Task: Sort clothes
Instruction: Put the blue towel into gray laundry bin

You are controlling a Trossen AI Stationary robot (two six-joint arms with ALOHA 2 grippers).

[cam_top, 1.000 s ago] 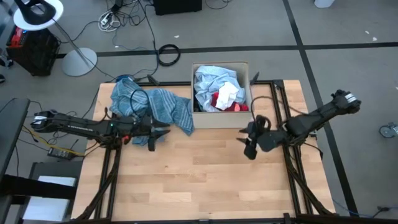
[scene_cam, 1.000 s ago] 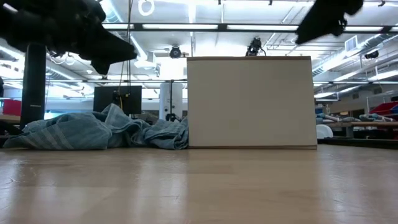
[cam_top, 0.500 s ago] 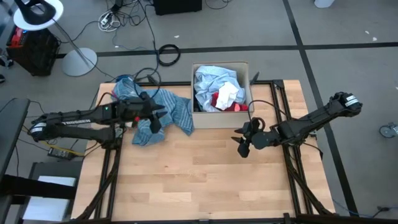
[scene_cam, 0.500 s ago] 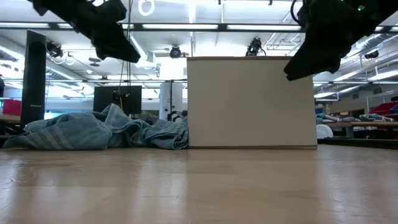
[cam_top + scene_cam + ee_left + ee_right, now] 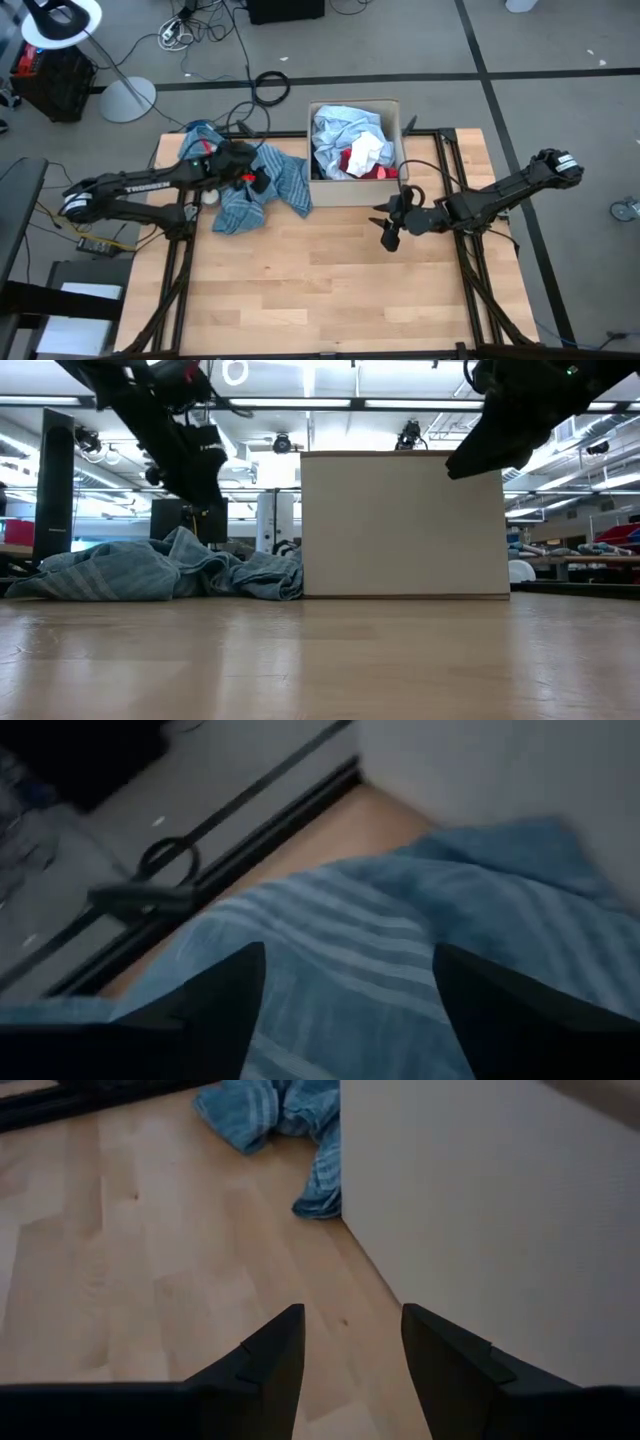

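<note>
A blue striped cloth [image 5: 275, 180] lies crumpled on the wooden table left of the beige box [image 5: 355, 192]; it also shows in the left wrist view [image 5: 330, 940] and the low view [image 5: 130, 570]. A bluer bunch [image 5: 200, 138] lies at its far left end. In the box lie a pale blue shirt [image 5: 335, 135] and small white [image 5: 368, 150] and red [image 5: 352, 165] pieces. My left gripper [image 5: 256, 180] [image 5: 345, 1010] is open just above the striped cloth. My right gripper [image 5: 387, 233] [image 5: 350, 1360] is open and empty over bare table, near the box's front wall.
The box's front wall [image 5: 480, 1210] stands close beside my right gripper. Bare wood [image 5: 320, 280] takes up the table's near half. Metal frame rails [image 5: 450, 160] run along the table's sides. Cables and a lamp base [image 5: 125, 98] lie on the floor beyond.
My left gripper has gone toward the table's far edge, coming over the striped cloth, and has come down toward it. My right gripper has gone a little toward the table's left and down. The cloth has kept its place.
</note>
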